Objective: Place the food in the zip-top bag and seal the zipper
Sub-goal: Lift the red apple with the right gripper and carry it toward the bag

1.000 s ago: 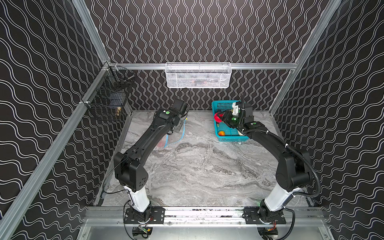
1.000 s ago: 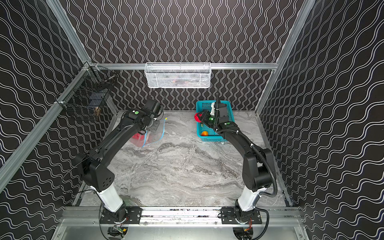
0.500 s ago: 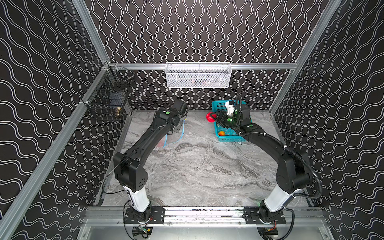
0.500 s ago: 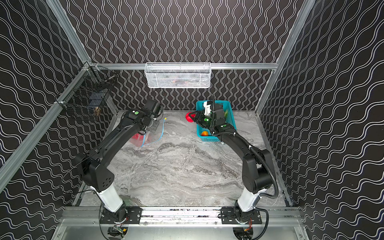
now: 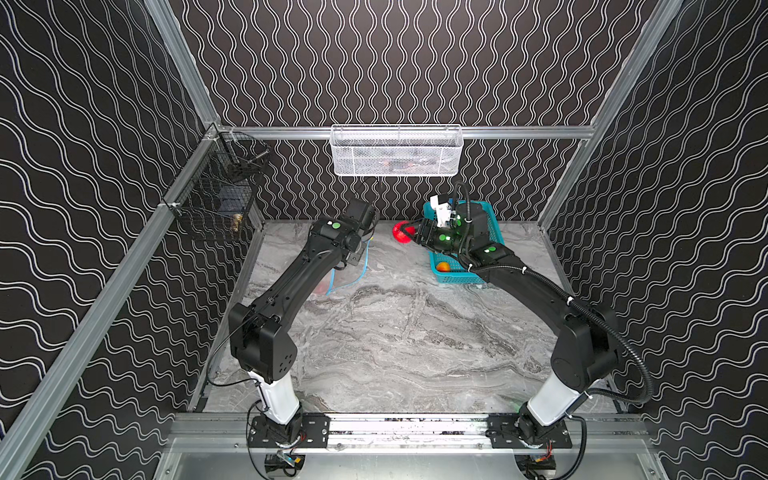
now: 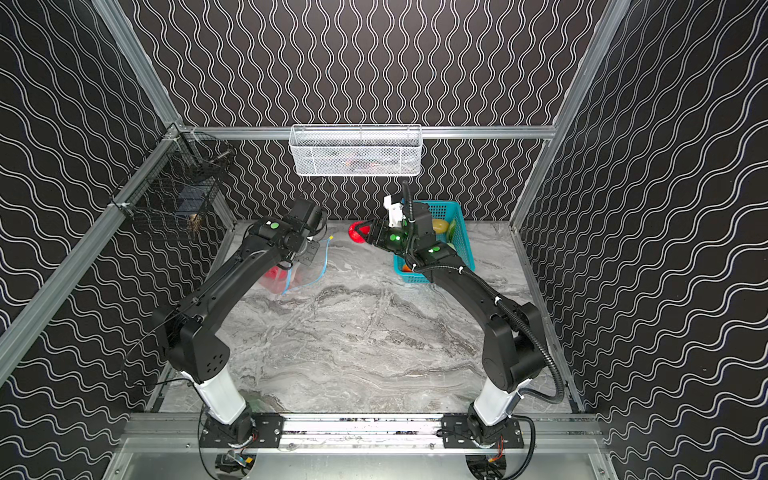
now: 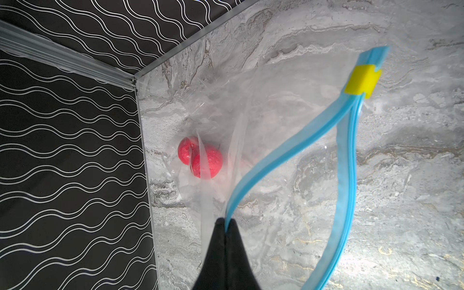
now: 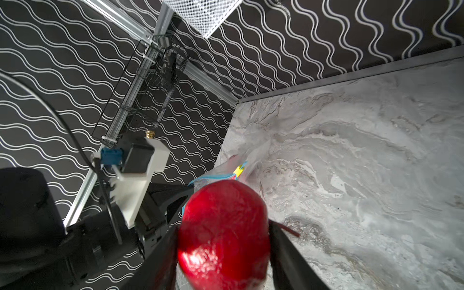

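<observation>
Marble table (image 5: 395, 332), zip-top bag (image 7: 263, 108), teal basket (image 5: 455, 277)

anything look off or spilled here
Nothing stands out. The left gripper pinches the zipper of the zip-top bag, mouth open, two tomatoes inside; the right gripper holds a third tomato; other food sits in the teal basket.

Clear zip-top bag (image 7: 253, 105), blue zipper (image 7: 288, 148) gaping, holds 2 red tomatoes (image 7: 208, 163); 1 more tomato (image 5: 401, 233) aloft nearby.
</observation>
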You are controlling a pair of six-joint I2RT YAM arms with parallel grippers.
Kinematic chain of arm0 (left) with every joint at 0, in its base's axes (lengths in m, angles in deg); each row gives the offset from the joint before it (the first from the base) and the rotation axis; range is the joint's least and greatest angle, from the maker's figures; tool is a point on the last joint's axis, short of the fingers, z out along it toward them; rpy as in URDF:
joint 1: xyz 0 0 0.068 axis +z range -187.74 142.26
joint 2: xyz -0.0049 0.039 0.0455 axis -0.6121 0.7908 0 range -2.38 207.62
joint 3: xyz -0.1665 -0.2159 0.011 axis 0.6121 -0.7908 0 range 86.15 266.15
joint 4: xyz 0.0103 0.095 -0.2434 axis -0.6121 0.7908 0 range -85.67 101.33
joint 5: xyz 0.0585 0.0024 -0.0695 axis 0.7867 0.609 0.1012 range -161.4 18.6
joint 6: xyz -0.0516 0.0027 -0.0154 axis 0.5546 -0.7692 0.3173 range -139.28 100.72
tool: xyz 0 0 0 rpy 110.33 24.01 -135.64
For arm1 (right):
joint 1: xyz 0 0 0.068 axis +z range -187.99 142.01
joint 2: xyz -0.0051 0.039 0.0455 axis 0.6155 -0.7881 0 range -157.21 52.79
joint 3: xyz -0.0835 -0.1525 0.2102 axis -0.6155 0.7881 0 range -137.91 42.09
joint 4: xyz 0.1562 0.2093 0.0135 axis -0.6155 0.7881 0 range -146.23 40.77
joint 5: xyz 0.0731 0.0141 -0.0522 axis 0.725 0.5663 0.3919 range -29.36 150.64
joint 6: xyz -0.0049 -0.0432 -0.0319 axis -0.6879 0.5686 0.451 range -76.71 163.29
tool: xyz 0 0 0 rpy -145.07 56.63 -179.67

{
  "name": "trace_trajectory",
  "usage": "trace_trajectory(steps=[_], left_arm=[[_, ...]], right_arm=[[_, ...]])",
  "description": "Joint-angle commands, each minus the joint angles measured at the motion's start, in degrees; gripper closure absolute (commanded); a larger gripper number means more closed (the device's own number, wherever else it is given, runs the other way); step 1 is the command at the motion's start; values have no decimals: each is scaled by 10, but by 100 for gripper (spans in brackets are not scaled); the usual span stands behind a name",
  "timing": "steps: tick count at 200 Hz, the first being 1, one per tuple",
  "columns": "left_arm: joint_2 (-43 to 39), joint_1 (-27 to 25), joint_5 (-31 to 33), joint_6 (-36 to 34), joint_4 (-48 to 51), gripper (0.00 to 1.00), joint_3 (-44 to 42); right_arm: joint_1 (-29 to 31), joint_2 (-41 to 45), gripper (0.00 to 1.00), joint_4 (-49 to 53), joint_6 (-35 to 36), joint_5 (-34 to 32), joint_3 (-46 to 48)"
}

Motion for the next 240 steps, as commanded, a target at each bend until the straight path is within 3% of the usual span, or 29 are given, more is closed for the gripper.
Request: trace_trajectory(steps=[1, 240], left_arm=[[0, -1, -2, 8, 1, 100, 3], [-6, 5, -68, 18, 6, 100, 9]], right_arm=[[8, -7, 43, -21, -7, 1, -7], [106, -97, 44, -61, -57, -8, -31]])
